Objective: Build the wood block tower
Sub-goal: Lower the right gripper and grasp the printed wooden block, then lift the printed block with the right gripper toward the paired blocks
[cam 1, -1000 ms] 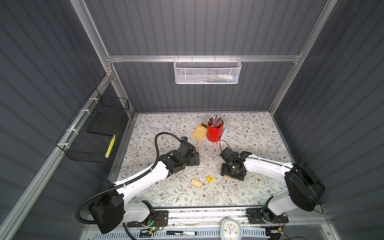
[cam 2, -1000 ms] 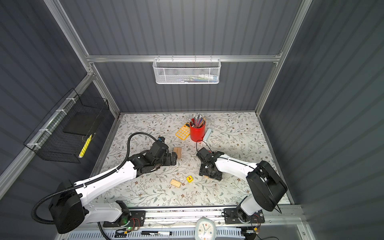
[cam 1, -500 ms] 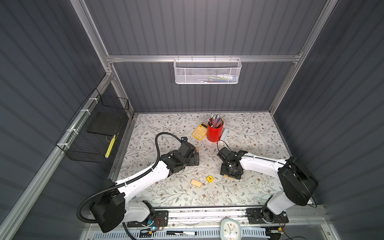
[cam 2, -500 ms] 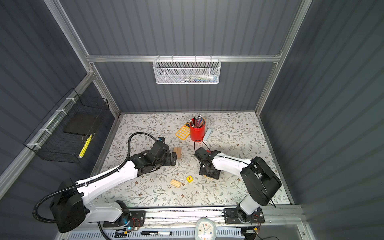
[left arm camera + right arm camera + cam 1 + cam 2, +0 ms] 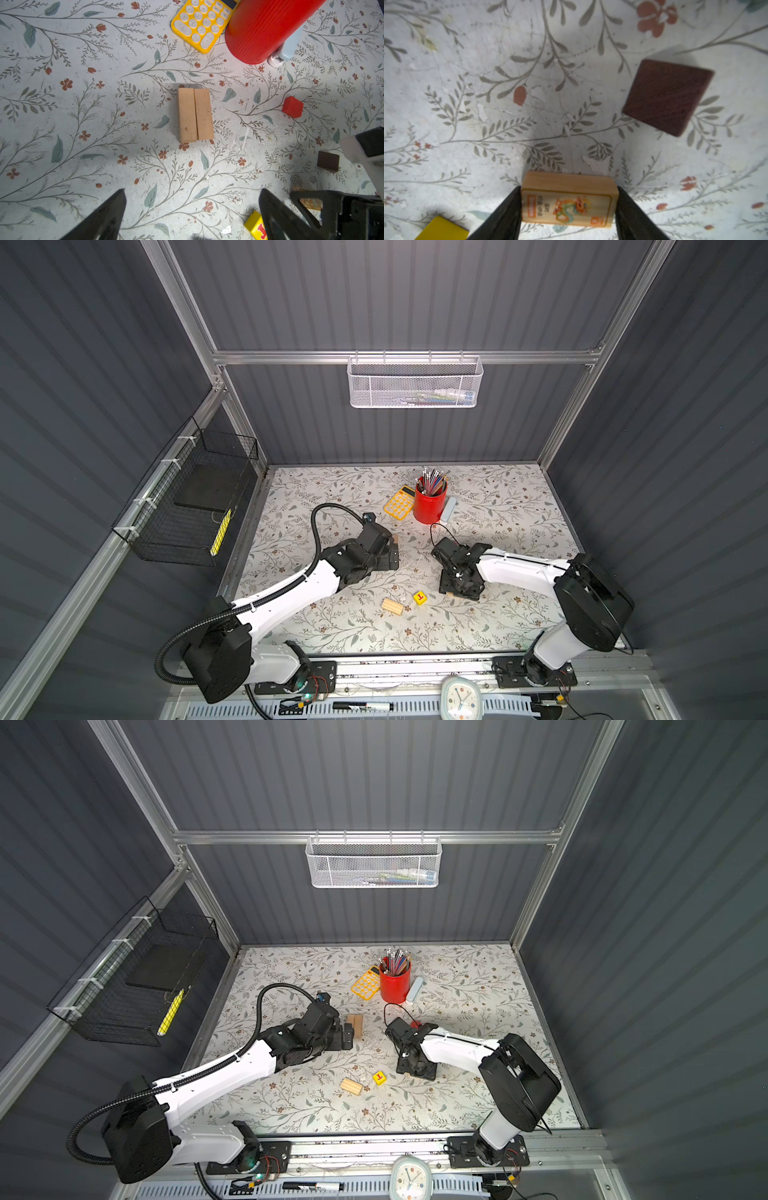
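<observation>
while clamped end to end in right gripper [image 5: 568, 189], printed block [image 5: 569, 202] either on mat [image 5: 498, 510] or barely off it, can't tell which. sits near-right of centre, just right of yellow cube [image 5: 420, 597]. fingers [image 5: 508, 214] pressed on both short ends, pinching it.

left gripper [image 5: 191, 218]: spread wide, empty, hovering just on the near side of tan pair [image 5: 195, 115].

tower pieces all loose, unstacked:
- tan pair side by side and touching, left of centre
- ridged block [image 5: 392, 607] near edge, just left of yellow cube
- red cube [image 5: 292, 107] right of tan pair, apart
- brown piece [image 5: 667, 96] beside printed block, not touching

handling, as a judgement: light, stiff wood, no give. smooth printed faces likely slippery, so take flat opposite faces, square and centred. end grip on printed block workable but prone to pivot if off-centre.

hard to see:
- in both top views, printed block and brown piece hidden under right arm
- red cube only a sliver in a top view [image 5: 414, 1024]
- brown piece blurred, shape unclear from above
- print on block unreadable
</observation>
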